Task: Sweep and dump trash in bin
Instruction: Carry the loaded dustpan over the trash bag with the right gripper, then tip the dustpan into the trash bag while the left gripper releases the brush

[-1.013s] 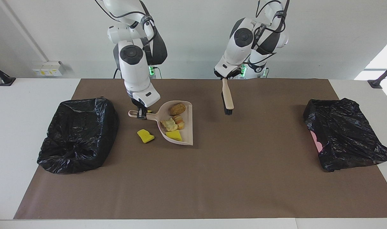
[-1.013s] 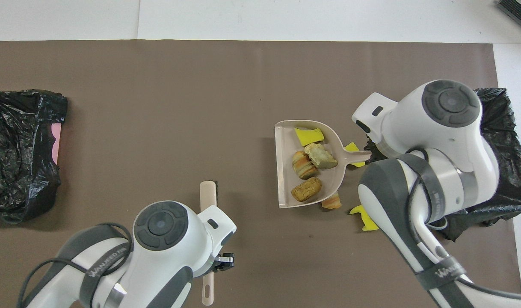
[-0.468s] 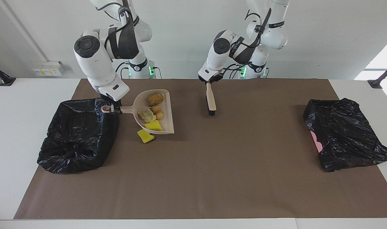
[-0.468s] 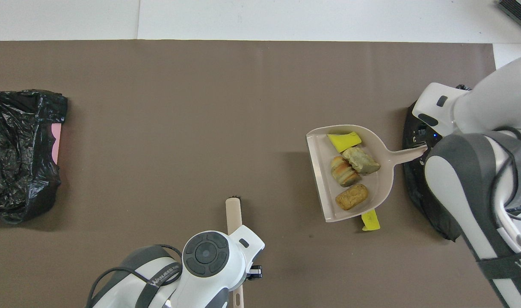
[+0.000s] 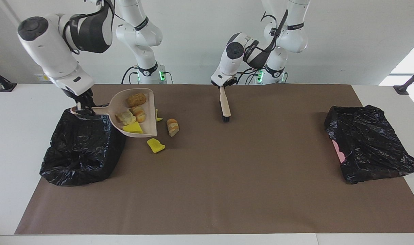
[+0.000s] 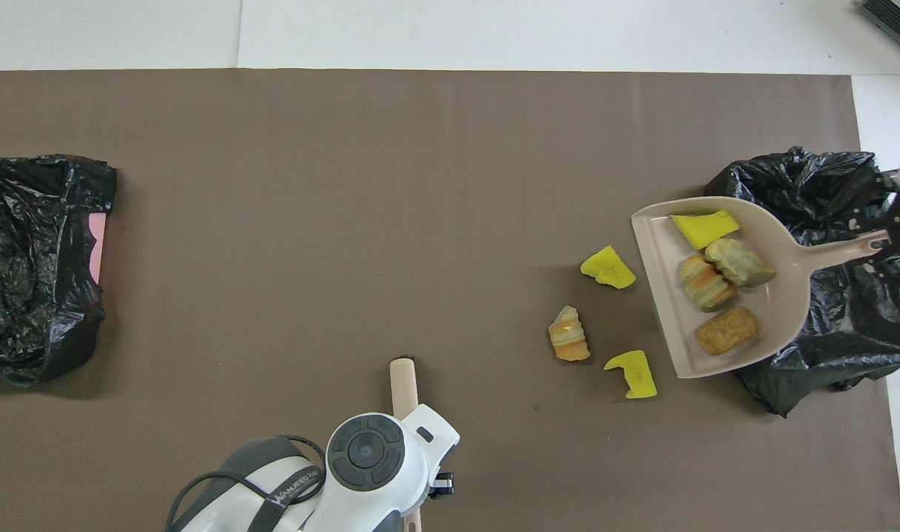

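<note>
Facing view shows what overhead crops: right gripper point(image 5: 80, 109) clenched on dustpan point(image 5: 139, 115) handle, pan held up over edge of black bin bag point(image 5: 81, 146) just under the gripper. In overhead that gripper is cut off at frame edge, only a dark bit by the handle tip.

Trash: 4 pcs in the pan, yellow wedge point(image 6: 703, 228), pale lump point(image 6: 740, 261), striped roll point(image 6: 705, 281), brown lump point(image 6: 727, 330). 3 pcs on brown mat off the pan's open lip: yellow wedge point(image 6: 607, 267), bread roll point(image 6: 568, 335), yellow wedge point(image 6: 633, 372). Overhead shows all 3 clear; in facing view one yellow pc mostly hidden by pan lip.

Left gripper point(image 5: 222, 85) grasps brush point(image 5: 224, 106) by its handle, bristles hang below it near the mat; in overhead the arm's wrist covers gripper + most of brush. 2nd black bag point(image 5: 368, 148) at left arm's end of bench, pink patch showing, contents not visible
</note>
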Robot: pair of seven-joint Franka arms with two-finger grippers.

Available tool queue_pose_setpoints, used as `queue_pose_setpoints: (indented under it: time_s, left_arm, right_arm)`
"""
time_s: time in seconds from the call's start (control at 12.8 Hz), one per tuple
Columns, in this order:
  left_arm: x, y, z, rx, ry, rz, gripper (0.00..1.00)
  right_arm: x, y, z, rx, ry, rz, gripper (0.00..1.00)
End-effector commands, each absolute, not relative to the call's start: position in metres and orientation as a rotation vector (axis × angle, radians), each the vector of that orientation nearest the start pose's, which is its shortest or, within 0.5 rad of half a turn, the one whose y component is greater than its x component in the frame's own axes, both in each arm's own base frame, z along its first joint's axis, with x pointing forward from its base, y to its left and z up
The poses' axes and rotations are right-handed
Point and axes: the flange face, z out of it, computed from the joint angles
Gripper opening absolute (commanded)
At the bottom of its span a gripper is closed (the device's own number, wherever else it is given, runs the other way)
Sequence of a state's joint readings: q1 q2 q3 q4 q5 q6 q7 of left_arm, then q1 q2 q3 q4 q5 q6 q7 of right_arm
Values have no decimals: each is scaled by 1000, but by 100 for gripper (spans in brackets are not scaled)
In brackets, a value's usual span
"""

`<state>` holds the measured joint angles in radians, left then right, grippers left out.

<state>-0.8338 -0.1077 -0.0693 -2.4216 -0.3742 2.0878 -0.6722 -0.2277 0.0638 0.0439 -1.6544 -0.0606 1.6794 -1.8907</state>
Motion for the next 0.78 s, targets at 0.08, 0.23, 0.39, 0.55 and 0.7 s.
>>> queue_pose_setpoints:
  time_s: [0.08, 0.23, 0.39, 0.55, 0.7]
  left_arm:
    - [259, -360, 334, -3169, 18, 562, 0]
    - [265, -360, 333, -3185, 12, 541, 76]
    - [287, -355, 340, -3193, -45, 534, 100]
    - [336, -325, 355, -3214, -200, 489, 100]
    - [372, -299, 369, -3218, -273, 392, 100]
  right_arm:
    - [557, -193, 566, 2057, 2297, -165, 0]
    - [554, -222, 573, 1998, 2213, -229, 0]
    - [557, -231, 574, 1889, 2162, -292, 0]
    - [556, -232, 569, 1800, 2137, -367, 0]
    - [563, -221, 566, 1639, 2123, -459, 0]
